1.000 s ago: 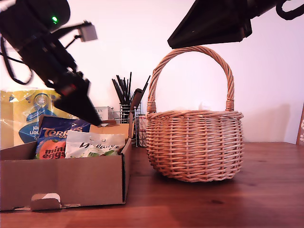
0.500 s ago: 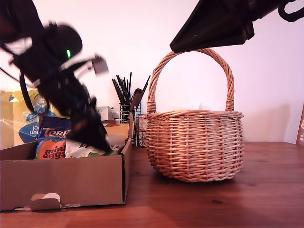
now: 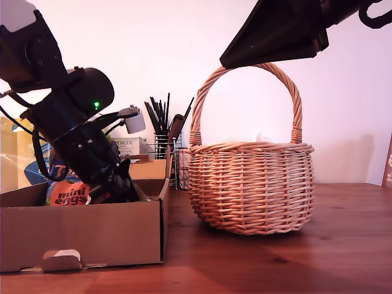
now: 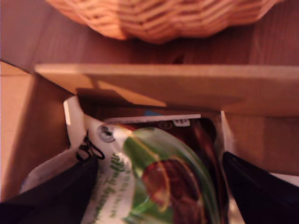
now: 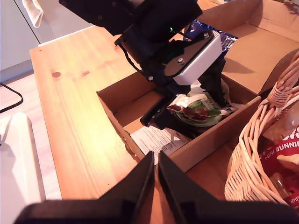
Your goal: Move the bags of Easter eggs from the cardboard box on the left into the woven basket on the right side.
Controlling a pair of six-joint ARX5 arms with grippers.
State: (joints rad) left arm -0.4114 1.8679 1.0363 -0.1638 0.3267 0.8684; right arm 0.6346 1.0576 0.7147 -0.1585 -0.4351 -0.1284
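Target bag: white pouch with green-brown print (image 4: 154, 186), lying in the cardboard box (image 3: 92, 236) at the end nearest the woven basket (image 3: 251, 187), overlapping other packs.
Other bags: orange mini eggs pouch (image 3: 66, 192) upright near the back of the box; a dark blue pouch (image 5: 216, 39) beyond it; a red pouch (image 5: 282, 156) already inside the basket.
My first gripper: (image 4: 156, 186) down inside the box, jaws spread to either side of the white pouch, not yet pressing it.
My second gripper: (image 5: 156, 179) pressed together and holding nothing, raised over the worktop (image 5: 74, 107) just outside the box, near the basket handle (image 3: 251, 70).
Step in hand: closing on the white pouch, I judge.
Risk, slip: the pouch is glossy and puffy, so a shallow pinch on loose film could let it slide out during the lift.
Risk, snag: jaws set too deep may catch the pack beneath or drag the light box along.
Risk, carry: the box wall and the tall handle stand between pouch and basket, so a low path would knock them.
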